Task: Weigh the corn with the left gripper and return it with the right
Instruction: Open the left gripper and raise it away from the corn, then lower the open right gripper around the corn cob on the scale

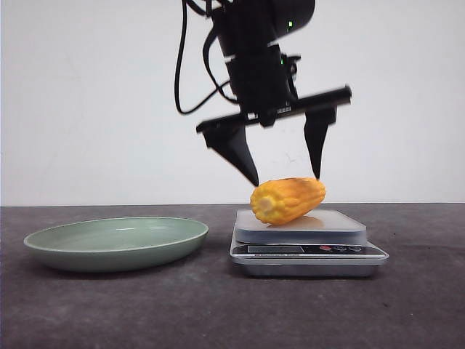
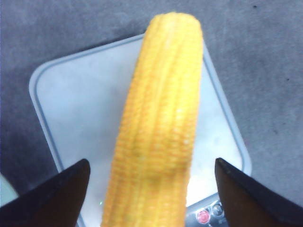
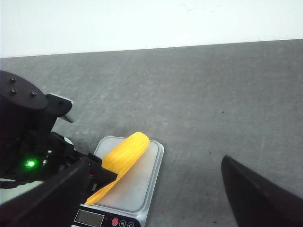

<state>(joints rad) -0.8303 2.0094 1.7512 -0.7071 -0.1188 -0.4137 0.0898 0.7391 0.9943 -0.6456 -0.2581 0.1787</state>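
The corn (image 1: 287, 200) is a short yellow-orange cob lying on the platform of a silver kitchen scale (image 1: 309, 251). My left gripper (image 1: 287, 178) hangs open just above it, one black finger on each side and neither touching. In the left wrist view the corn (image 2: 161, 118) runs lengthwise between the spread fingers of the gripper (image 2: 151, 163), over the scale's platform (image 2: 75, 109). My right gripper (image 3: 155, 163) is open and empty, well away from the scale (image 3: 137, 184). From there it sees the corn (image 3: 124, 156) and the left arm (image 3: 28, 137).
A wide green dish (image 1: 116, 243) sits on the dark table, left of the scale, with nothing in it. The scale's display and buttons (image 1: 341, 249) face the front. A white wall stands behind the table.
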